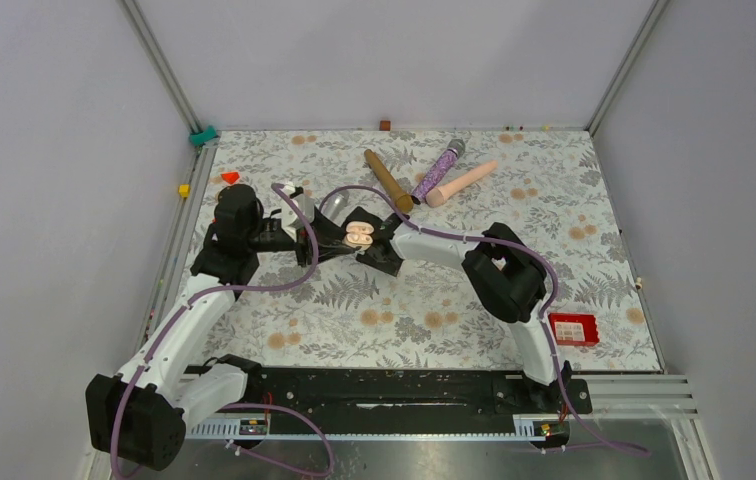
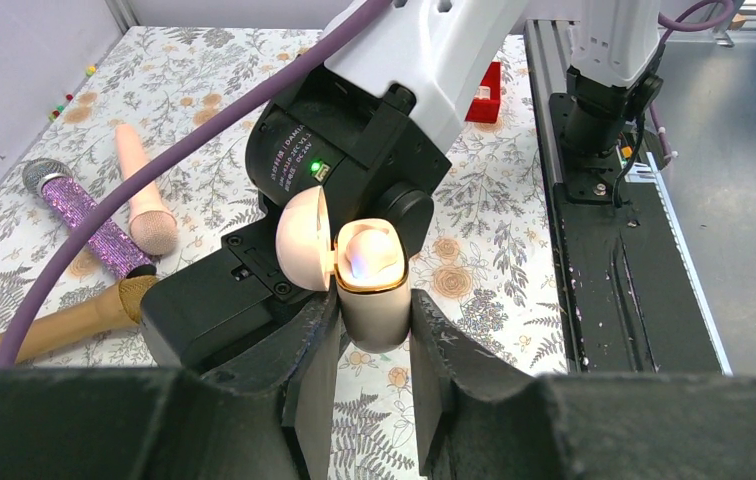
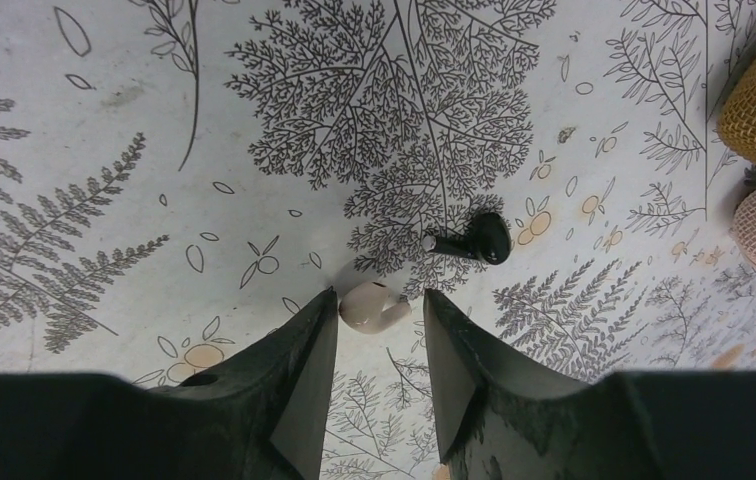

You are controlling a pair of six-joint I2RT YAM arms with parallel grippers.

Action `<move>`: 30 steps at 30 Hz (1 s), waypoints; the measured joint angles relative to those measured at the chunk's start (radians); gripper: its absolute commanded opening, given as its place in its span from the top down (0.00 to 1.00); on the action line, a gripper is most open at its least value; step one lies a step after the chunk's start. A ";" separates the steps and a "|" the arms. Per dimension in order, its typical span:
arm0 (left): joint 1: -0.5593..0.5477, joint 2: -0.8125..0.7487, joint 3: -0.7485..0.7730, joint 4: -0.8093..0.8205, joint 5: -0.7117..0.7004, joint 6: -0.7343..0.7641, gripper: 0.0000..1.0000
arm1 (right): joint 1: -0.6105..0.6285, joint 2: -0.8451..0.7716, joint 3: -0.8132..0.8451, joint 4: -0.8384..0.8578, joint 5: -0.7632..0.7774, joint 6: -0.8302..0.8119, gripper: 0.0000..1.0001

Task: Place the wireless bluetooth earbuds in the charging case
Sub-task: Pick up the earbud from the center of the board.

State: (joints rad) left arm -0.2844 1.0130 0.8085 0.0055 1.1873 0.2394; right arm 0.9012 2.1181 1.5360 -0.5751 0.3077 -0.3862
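Now left jaws clamp open charging case; right jaws, narrowly apart, straddle pale earbud.

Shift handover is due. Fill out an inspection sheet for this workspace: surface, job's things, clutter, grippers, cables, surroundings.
Surface: floral cloth over the table, lying flat.
Job's things: pale charging case, lid open; pale earbud between the right fingers; black earbud on the cloth nearby, apart from it.
Clutter: gold microphone, purple glitter microphone, pink microphone, red box.
Grippers: left gripper fingers shut on the charging case; right gripper fingers open, flanking the pale earbud.
Cables: purple cable along each arm.
Surroundings: grey walls.
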 measured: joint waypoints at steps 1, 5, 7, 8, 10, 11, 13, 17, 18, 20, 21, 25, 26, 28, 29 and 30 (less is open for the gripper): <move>0.001 0.000 0.000 -0.003 0.001 0.000 1.00 | 0.000 0.001 0.000 0.000 0.006 -0.001 0.57; 0.003 -0.001 0.000 -0.007 0.006 0.000 1.00 | 0.003 0.005 0.000 0.000 0.019 -0.007 0.62; 0.003 -0.004 0.000 -0.011 0.008 0.000 1.00 | 0.006 0.007 0.000 0.000 0.024 -0.010 0.63; 0.004 -0.005 0.000 -0.012 0.011 0.000 1.00 | 0.008 0.008 0.000 0.000 0.028 -0.012 0.63; 0.005 -0.008 0.000 -0.012 0.016 0.000 1.00 | 0.011 0.010 0.000 0.000 0.036 -0.016 0.63; 0.005 -0.010 0.000 -0.012 0.018 0.000 1.00 | 0.013 0.011 0.000 0.000 0.041 -0.018 0.63; 0.006 -0.011 0.000 -0.012 0.024 0.000 1.00 | 0.015 0.012 0.000 0.000 0.049 -0.022 0.65; 0.007 -0.011 0.000 -0.012 0.032 0.000 1.00 | 0.018 0.016 0.000 0.001 0.063 -0.030 0.70; 0.007 -0.011 0.000 -0.012 0.035 0.000 1.00 | 0.019 0.019 0.000 0.001 0.070 -0.033 0.72; 0.007 -0.011 0.000 -0.012 0.040 -0.001 1.00 | 0.022 0.021 0.000 0.001 0.079 -0.038 0.74; 0.007 -0.012 0.000 -0.012 0.042 -0.001 1.00 | 0.022 0.021 0.000 0.001 0.083 -0.039 0.75; 0.007 -0.012 0.000 -0.011 0.044 0.000 1.00 | 0.023 0.019 -0.002 0.005 0.088 -0.045 0.76; 0.007 -0.012 0.000 -0.011 0.045 -0.001 1.00 | 0.023 0.016 -0.005 0.008 0.087 -0.046 0.76; 0.006 -0.012 0.000 -0.010 0.047 -0.001 1.00 | 0.025 -0.008 -0.028 0.013 0.072 -0.048 0.76; 0.006 -0.012 0.000 -0.009 0.051 -0.001 1.00 | 0.027 -0.027 -0.042 0.011 0.064 -0.050 0.77; 0.005 -0.013 0.000 -0.008 0.055 -0.001 1.00 | 0.028 -0.051 -0.056 0.011 0.048 -0.051 0.77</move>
State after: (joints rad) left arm -0.2794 1.0000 0.8082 -0.0025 1.2427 0.2386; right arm 0.9291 2.0666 1.4796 -0.5636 0.3561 -0.4374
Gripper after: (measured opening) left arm 0.283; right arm 0.268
